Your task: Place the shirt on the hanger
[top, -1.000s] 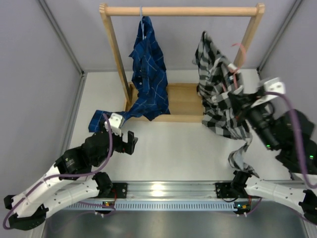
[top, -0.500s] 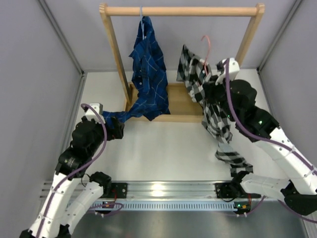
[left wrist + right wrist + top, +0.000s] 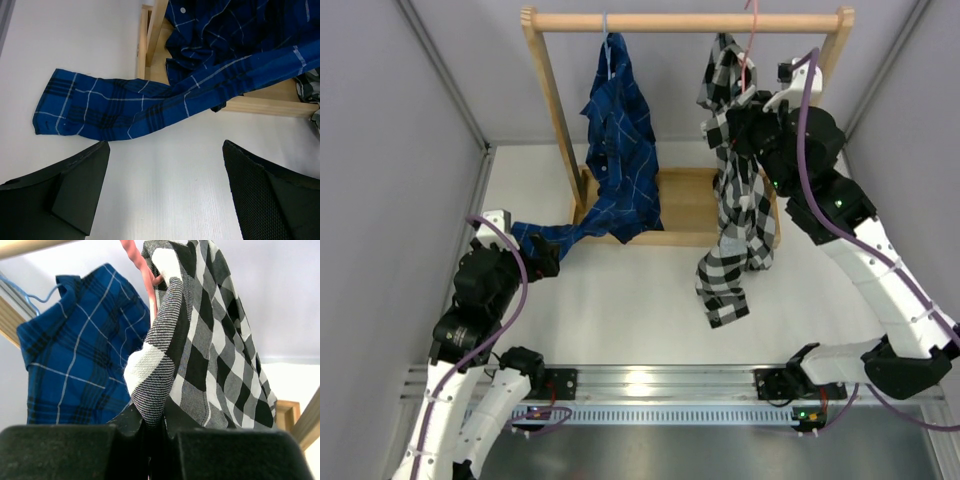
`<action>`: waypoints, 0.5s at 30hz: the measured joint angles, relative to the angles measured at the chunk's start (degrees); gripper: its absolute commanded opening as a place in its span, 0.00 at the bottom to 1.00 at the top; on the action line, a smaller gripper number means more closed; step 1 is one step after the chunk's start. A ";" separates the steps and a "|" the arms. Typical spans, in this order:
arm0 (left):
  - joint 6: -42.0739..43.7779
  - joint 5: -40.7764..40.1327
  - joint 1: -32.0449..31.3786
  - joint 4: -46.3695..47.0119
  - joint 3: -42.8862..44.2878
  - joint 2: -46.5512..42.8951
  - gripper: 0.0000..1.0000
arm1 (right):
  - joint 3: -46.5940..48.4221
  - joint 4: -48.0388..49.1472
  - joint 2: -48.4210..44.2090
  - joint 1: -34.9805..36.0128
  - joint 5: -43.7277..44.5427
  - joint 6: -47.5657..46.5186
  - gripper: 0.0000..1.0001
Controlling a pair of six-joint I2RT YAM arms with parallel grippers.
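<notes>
The shirt (image 3: pixel 732 225) hangs in a long fold. Its lower end is over the white table (image 3: pixel 640 320), just in front of the wooden rack's base (image 3: pixel 685 205), and its top is bunched high at the right gripper (image 3: pixel 738 108). In the right wrist view that gripper (image 3: pixel 148 426) is clamped tight on a pinch of the checked fabric (image 3: pixel 200 345), and the pink hanger (image 3: pixel 146 275) runs down into the folds just above the pinch. From above, the hanger's wire (image 3: pixel 750 45) rises past the rack's top rail (image 3: pixel 680 21); whether its hook sits over the rail cannot be told.

Bare table lies between the arm bases and the rack. The left gripper (image 3: pixel 546 260) stands low at the left, well apart from the shirt, with its jaws spread wide and holding nothing (image 3: pixel 165 192). Just beyond it a sleeve of the dark blue shirt (image 3: pixel 115 107) lies flat on the table. The rest of that garment (image 3: pixel 620 140) hangs from the rail's left half by a pale hook (image 3: pixel 605 22). Grey walls close both sides.
</notes>
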 measured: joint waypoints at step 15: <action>0.02 1.01 0.02 0.07 -0.11 0.02 0.98 | 0.04 1.68 3.08 -5.81 -6.36 5.57 0.00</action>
